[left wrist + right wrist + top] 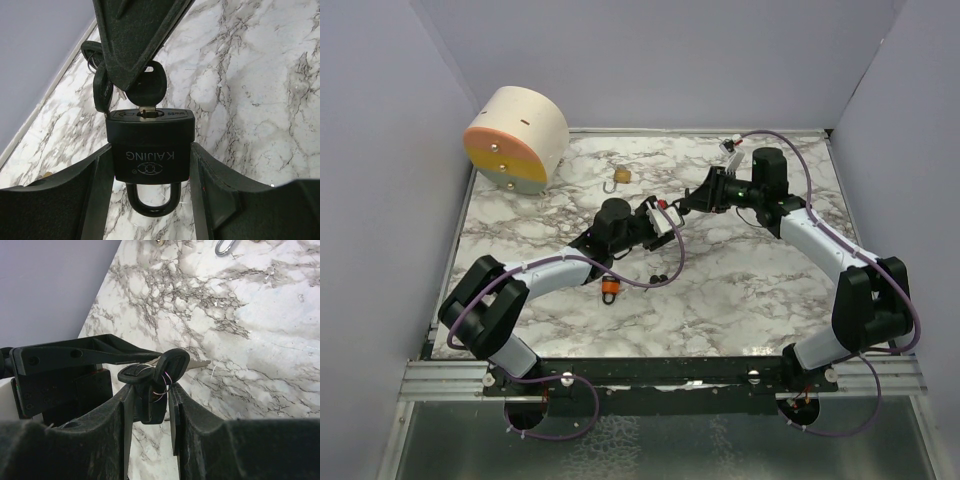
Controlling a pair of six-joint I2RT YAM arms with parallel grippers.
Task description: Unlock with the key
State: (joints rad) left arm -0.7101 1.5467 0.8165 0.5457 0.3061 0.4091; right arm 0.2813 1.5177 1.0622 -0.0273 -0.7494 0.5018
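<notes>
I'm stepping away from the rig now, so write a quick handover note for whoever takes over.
Left gripper: jaws shut on the padlock.
Right gripper: jaws open, one on each side of the key head.
Done: the key sits in the keyhole.
Left to do: the shackle looks closed, so grip the key again, turn it and free the shackle.

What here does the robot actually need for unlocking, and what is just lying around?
Needed:
black KAIJING padlock
black-headed key in its keyhole

Lying about:
round cream drum with orange-and-yellow face
small brass padlock
small orange item
</notes>
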